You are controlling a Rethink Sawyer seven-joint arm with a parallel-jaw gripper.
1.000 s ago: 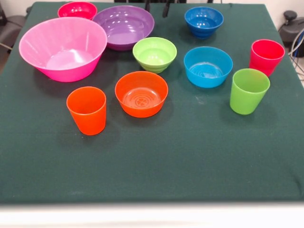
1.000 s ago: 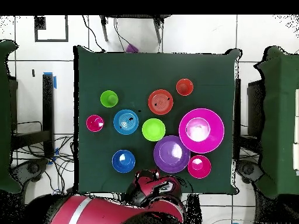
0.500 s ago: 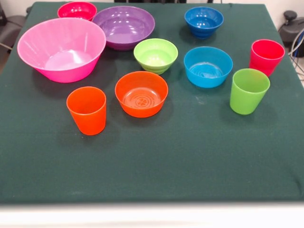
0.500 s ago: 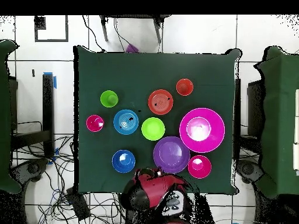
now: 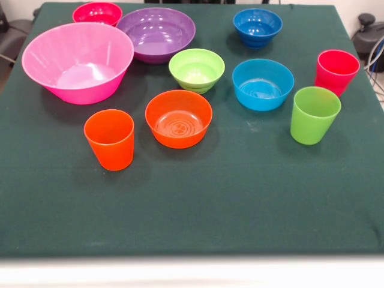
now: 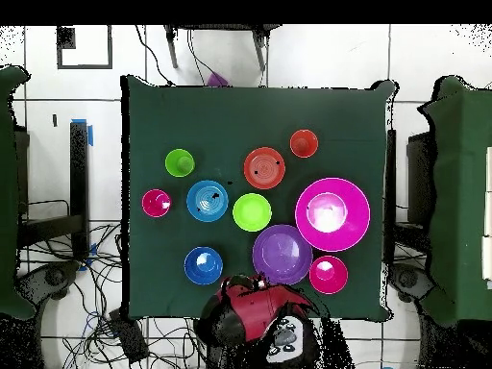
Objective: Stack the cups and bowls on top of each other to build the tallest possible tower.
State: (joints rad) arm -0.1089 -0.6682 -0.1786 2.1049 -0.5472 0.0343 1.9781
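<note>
Seven bowls stand apart on the green cloth: huge pink bowl (image 5: pixel 78 60) (image 6: pixel 332 214), purple bowl (image 5: pixel 157 33) (image 6: pixel 282 254), red-pink bowl (image 5: pixel 97 12) (image 6: pixel 328 274), dark blue bowl (image 5: pixel 257 27) (image 6: pixel 203 265), lime bowl (image 5: pixel 196 69) (image 6: pixel 252 212), light blue bowl (image 5: pixel 263 84) (image 6: pixel 208 201) and orange bowl (image 5: pixel 178 118) (image 6: pixel 264 167). Three cups stand upright: orange cup (image 5: pixel 109 139) (image 6: pixel 304 143), lime cup (image 5: pixel 314 114) (image 6: pixel 179 162) and red-pink cup (image 5: pixel 336 71) (image 6: pixel 156 203). Nothing sits inside anything else, so no tower shows. The front view doesn't show my gripper.
In the overhead view the red and black arm (image 6: pixel 255 312) reaches in over the table's edge, beside the purple bowl. Cables lie on the floor around it. Bare cloth (image 5: pixel 198 204) fills the front half of the table.
Earlier two dark tips showed at the top edge of the front view and the arm reached sideways overhead. The arm has since lifted its gripper higher.
</note>
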